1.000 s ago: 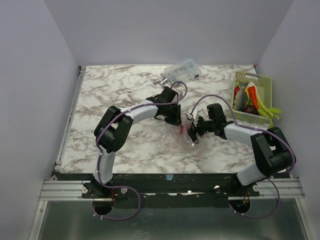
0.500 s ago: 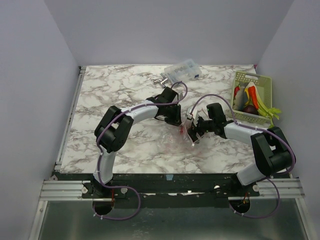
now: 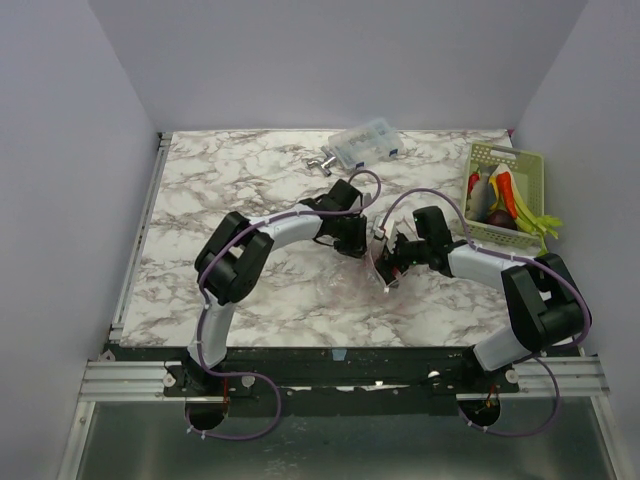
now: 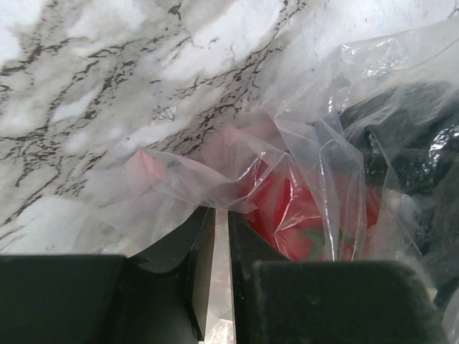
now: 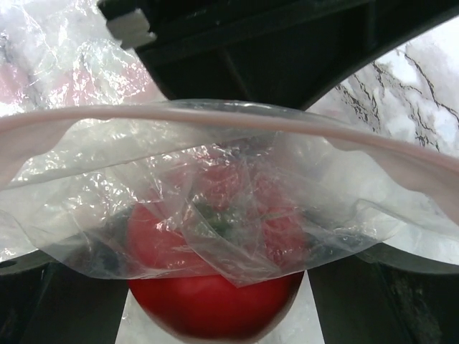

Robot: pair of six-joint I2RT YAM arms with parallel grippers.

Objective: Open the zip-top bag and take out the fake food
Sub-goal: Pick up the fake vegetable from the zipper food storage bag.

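Observation:
The zip-top bag (image 3: 373,272) lies crumpled at mid-table between both grippers. My left gripper (image 3: 352,243) is shut on a fold of its clear film (image 4: 179,179), jaws almost together (image 4: 221,211). One piece of the fake food, a round red one (image 5: 208,308), sits between the fingers of my right gripper (image 5: 215,229) and fills the gap from side to side. My right gripper (image 3: 393,258) reaches in from the right. Film and the pink zipper strip (image 5: 237,118) drape over the red piece's upper half and hide the right fingertips. The same red piece shows through the film (image 4: 287,208).
A green basket (image 3: 528,165) at the right edge holds several other toy foods (image 3: 500,195). At the back stand a small clear box (image 3: 365,142) and a metal fitting (image 3: 322,162). The two grippers are nearly touching; the left one's black body (image 5: 251,50) fills the top of the right wrist view.
My left gripper has shifted a little to the right, closer to the right gripper, taking the bag's film with it. The right arm has hardly moved.

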